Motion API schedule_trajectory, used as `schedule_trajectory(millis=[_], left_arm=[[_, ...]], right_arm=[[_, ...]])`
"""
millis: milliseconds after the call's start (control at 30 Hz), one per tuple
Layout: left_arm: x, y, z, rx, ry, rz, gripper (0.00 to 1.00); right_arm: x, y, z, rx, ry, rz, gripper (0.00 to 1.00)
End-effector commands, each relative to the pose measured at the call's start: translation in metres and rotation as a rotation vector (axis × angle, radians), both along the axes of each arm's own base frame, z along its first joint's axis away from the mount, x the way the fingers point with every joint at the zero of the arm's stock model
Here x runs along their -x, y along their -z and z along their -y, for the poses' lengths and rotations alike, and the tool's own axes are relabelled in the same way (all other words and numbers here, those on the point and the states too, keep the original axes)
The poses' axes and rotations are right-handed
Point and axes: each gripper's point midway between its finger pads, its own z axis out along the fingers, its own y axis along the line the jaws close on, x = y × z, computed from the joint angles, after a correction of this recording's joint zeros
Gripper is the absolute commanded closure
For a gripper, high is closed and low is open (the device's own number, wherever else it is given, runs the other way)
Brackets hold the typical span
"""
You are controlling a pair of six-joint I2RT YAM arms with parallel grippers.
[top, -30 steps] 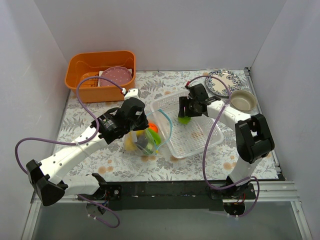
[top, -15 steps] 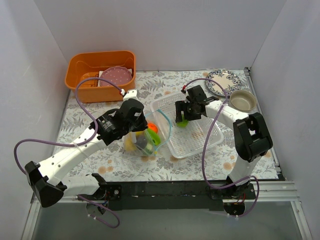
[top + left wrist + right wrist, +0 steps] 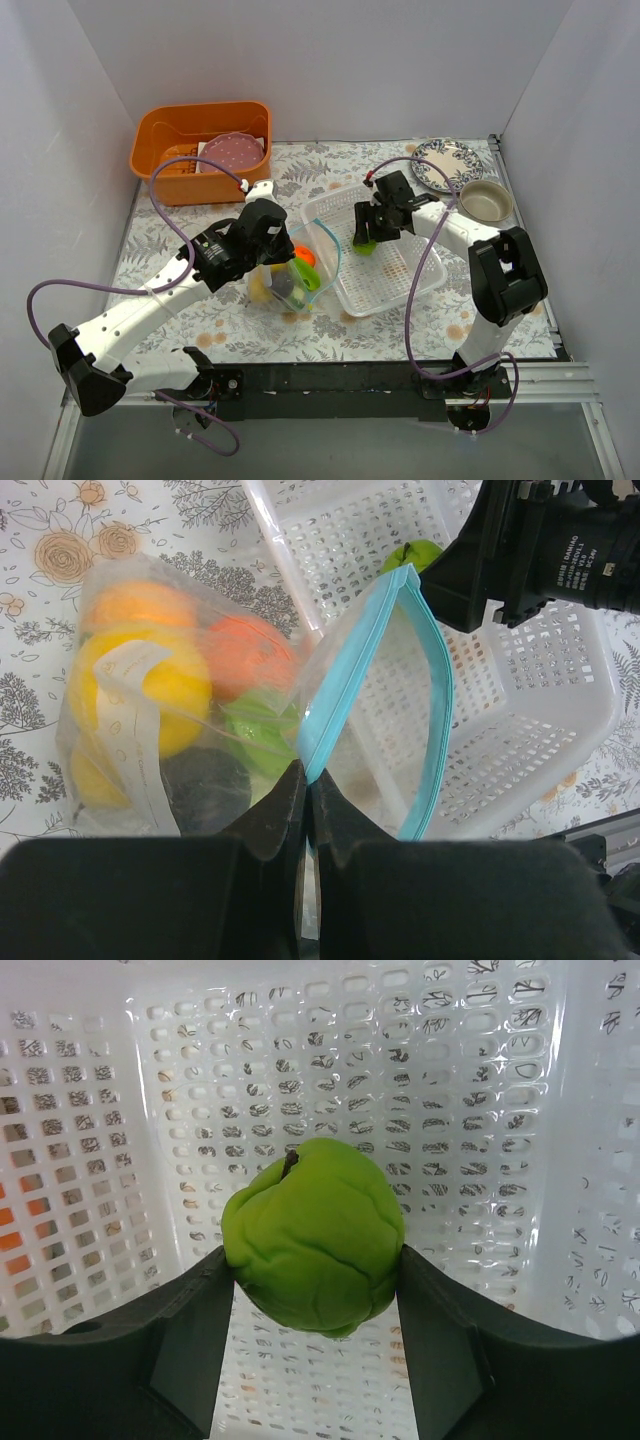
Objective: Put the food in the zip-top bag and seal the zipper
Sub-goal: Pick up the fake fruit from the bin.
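Observation:
The clear zip-top bag (image 3: 288, 282) stands on the table left of the white basket, mouth open, with yellow, orange, green and dark food pieces (image 3: 150, 680) inside. Its teal zipper strip (image 3: 432, 700) forms an open loop. My left gripper (image 3: 307, 780) is shut on the near lip of the bag's mouth and shows in the top view (image 3: 268, 232) too. My right gripper (image 3: 315, 1260) is shut on a green round toy fruit (image 3: 313, 1233) and holds it on the basket floor, near the bag's mouth (image 3: 366, 243).
A white mesh basket (image 3: 400, 275) lies right of the bag. An orange bin (image 3: 160, 140) with a pink plate stands at the back left. A patterned plate (image 3: 445, 163) and a beige bowl (image 3: 486, 201) sit at the back right.
My right gripper has moved slightly toward the front and holds the green fruit. My left gripper holds the bag as before.

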Motion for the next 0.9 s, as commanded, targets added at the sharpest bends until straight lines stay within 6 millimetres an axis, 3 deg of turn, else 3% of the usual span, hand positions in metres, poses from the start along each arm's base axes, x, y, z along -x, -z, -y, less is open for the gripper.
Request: schedule_trajectory(millis=[0, 167, 300, 333, 400, 433, 600, 767, 867], left_arm=[[0.002, -0.011, -0.001, 0.030, 0.006, 0.015, 1.00], [0.002, -0.014, 0.003, 0.053, 0.016, 0.018, 1.00], [0.002, -0.015, 0.004, 0.057, 0.017, 0.025, 1.00], [0.001, -0.015, 0.005, 0.061, 0.018, 0.026, 1.00], [0.002, -0.012, 0.006, 0.062, 0.023, 0.020, 1.00], [0.002, -0.012, 0.007, 0.064, 0.028, 0.017, 1.00], [0.001, -0.010, 0.007, 0.057, 0.023, 0.014, 1.00], [0.001, -0.009, 0.005, 0.038, 0.021, 0.011, 1.00], [0.001, -0.009, 0.005, 0.049, 0.015, 0.012, 1.00]], right_arm=[[0.005, -0.043, -0.005, -0.082, 0.012, 0.081, 0.56], [0.016, -0.073, 0.002, -0.120, 0.037, 0.133, 0.57], [0.032, -0.112, 0.002, -0.213, 0.050, 0.198, 0.57], [0.039, -0.112, 0.002, -0.234, 0.064, 0.184, 0.57], [0.050, -0.131, -0.004, -0.290, 0.054, 0.228, 0.57], [0.058, -0.129, -0.006, -0.306, 0.058, 0.220, 0.57], [0.087, -0.163, -0.025, -0.417, 0.015, 0.285, 0.57], [0.108, -0.185, -0.039, -0.530, -0.026, 0.329, 0.57], [0.116, -0.176, -0.043, -0.525, -0.034, 0.345, 0.56]])
